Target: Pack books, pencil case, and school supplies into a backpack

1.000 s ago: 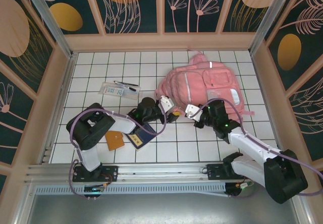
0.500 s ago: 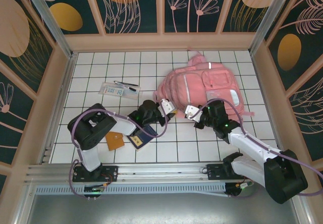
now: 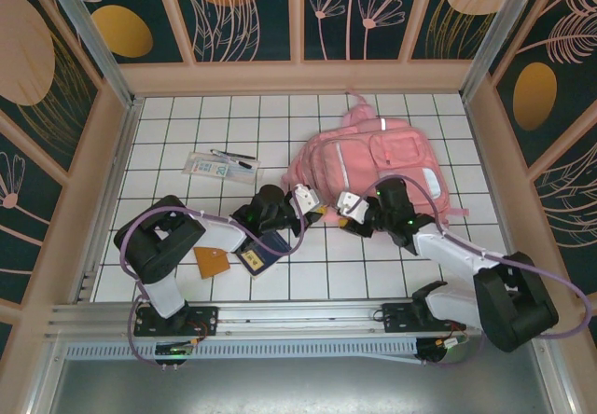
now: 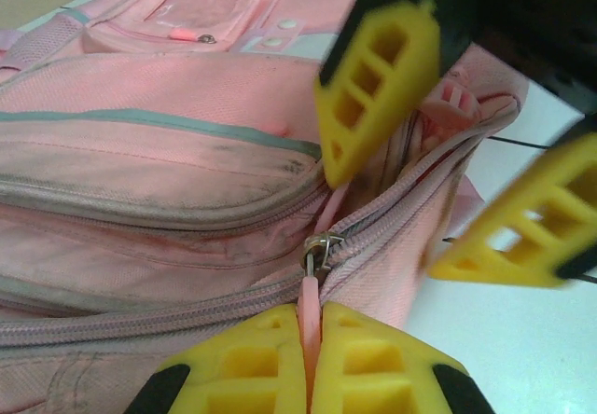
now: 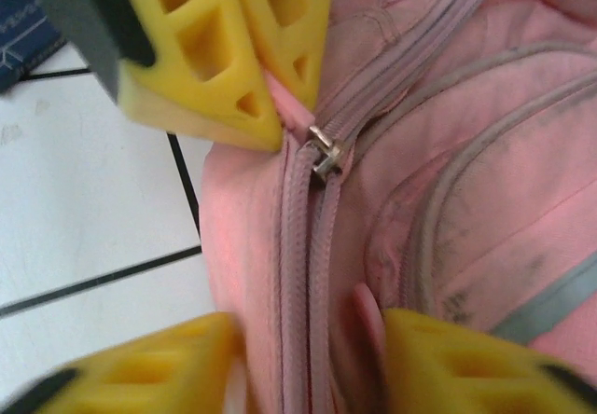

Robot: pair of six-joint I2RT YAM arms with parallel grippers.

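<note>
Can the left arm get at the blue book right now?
Probably not yet. The left tool is shut on the zipper pull of the backpack, and the blue book lies partly under that arm's own forearm. It would have to let go and pull back first.

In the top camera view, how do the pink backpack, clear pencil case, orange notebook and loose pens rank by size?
Largest by far: pink backpack.
Then clear pencil case and orange notebook, about alike, so unranked.
Smallest: loose pens.
</note>
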